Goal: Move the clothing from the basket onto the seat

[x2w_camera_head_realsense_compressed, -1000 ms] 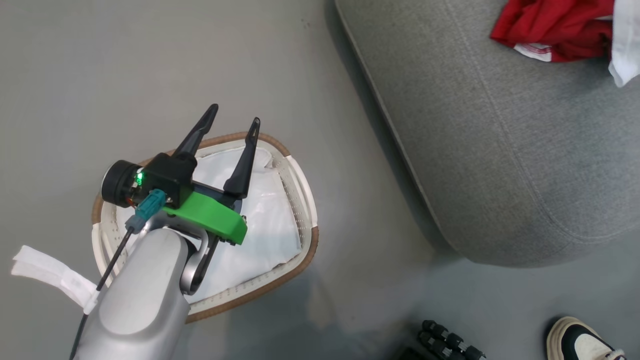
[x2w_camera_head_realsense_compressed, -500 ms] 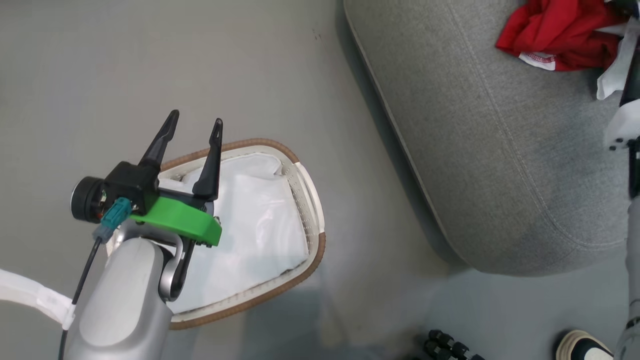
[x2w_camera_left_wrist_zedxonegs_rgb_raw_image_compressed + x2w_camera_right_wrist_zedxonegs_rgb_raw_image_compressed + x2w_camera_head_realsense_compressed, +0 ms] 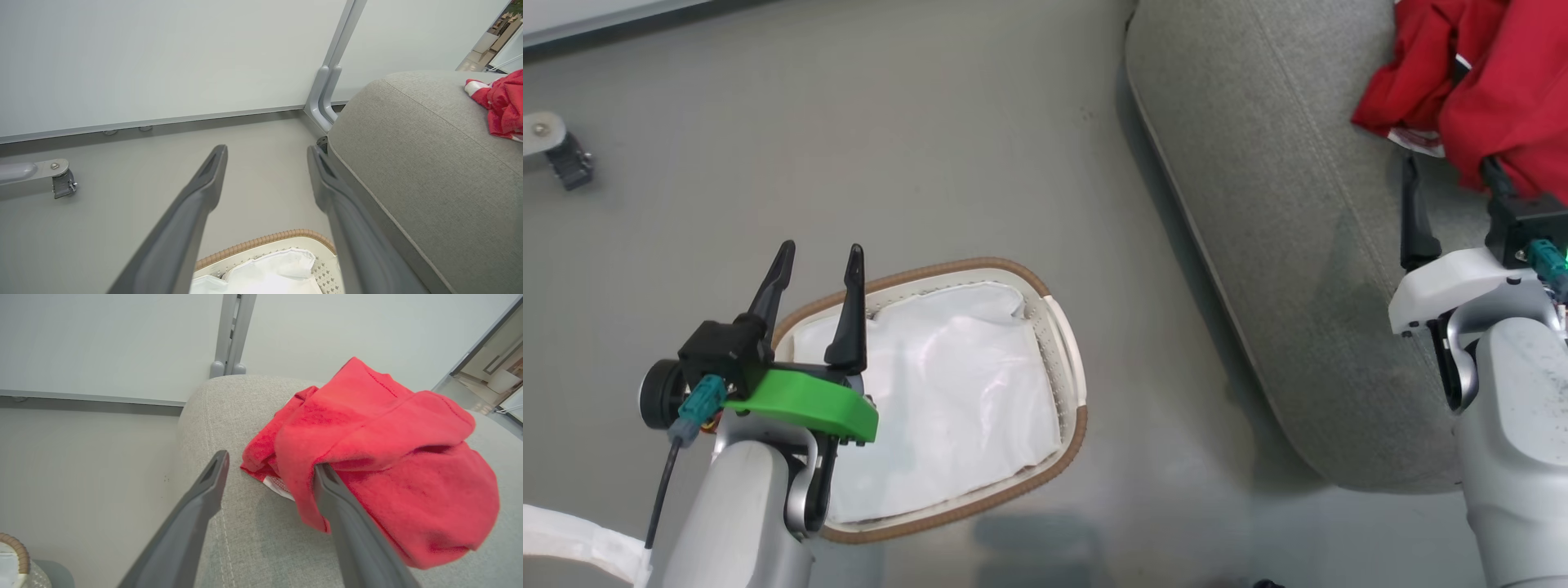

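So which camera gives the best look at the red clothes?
The right wrist view: the clothing looms close and nearly whole, heaped over the seat. The head view catches part of it at the top right corner; the left wrist view shows a small piece at the right edge.

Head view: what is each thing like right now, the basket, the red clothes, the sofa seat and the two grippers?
Basket: upright, white liner inside, no red clothing in the part that shows.
Clothing: crumpled on the seat, part draped over one finger of the right gripper.
Seat: bears the clothing.
Left gripper: open, empty, above the basket.
Right gripper: open, above the seat.
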Controlling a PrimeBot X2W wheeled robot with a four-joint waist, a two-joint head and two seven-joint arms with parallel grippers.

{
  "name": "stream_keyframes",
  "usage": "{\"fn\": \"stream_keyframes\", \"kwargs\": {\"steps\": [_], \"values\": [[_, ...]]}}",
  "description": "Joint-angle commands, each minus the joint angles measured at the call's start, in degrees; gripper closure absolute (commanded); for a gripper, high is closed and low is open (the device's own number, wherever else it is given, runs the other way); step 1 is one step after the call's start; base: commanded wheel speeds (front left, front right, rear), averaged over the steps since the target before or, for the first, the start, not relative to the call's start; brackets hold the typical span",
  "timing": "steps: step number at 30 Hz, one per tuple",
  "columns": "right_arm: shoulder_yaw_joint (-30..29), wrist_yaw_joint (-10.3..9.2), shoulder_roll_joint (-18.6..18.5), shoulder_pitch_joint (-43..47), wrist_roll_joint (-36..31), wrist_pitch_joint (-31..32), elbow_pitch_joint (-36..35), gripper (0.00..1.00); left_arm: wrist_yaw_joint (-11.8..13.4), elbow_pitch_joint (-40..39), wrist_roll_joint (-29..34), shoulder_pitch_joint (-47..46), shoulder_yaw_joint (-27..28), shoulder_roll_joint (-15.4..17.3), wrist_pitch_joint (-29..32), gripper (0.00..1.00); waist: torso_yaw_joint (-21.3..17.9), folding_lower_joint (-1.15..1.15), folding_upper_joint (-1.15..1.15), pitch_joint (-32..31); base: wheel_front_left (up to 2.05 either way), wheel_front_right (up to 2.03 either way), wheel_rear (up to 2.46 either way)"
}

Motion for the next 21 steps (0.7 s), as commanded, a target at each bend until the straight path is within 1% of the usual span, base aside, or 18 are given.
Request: {"fn": "stream_keyframes", "kwargs": {"steps": [1, 7, 11, 15, 21], "values": [[0.28, -0.08, 0.01, 1.15, 0.64, -0.27, -1.11, 0.00, -0.18, 0.00, 0.52, 1.22, 0.56, -0.23, -0.02, 0.00, 1.97, 0.00, 0.00, -1.76, 0.00, 0.00, 0.00], [1.56, -0.08, 1.30, 3.19, 1.63, -0.27, -4.47, 0.00, -0.18, -0.65, 0.68, 3.09, 1.98, -1.40, -0.02, 0.00, 4.49, 0.00, 0.00, -3.86, 0.00, 0.00, 0.00], [-0.28, -0.08, 2.04, 5.04, 1.16, -0.27, -5.22, 0.00, -0.19, -0.44, 0.55, 4.34, 2.31, -1.88, -0.02, 0.00, 5.45, 0.00, 0.00, -5.55, 0.00, 0.00, 0.00], [-3.32, -0.08, 2.95, 8.75, 0.45, -0.27, -4.62, 0.00, -0.18, -0.61, 0.73, 6.42, 3.54, -2.28, -0.02, 0.00, 5.93, 0.00, 0.00, -8.13, 0.00, 0.00, 0.00], [-3.62, -0.08, 3.92, 13.40, 0.69, -0.27, -5.04, 0.00, -0.18, -0.84, 2.19, 9.53, 6.98, -2.85, -0.02, 0.00, 6.48, 0.00, 0.00, -11.34, 0.00, 0.00, 0.00]]}}
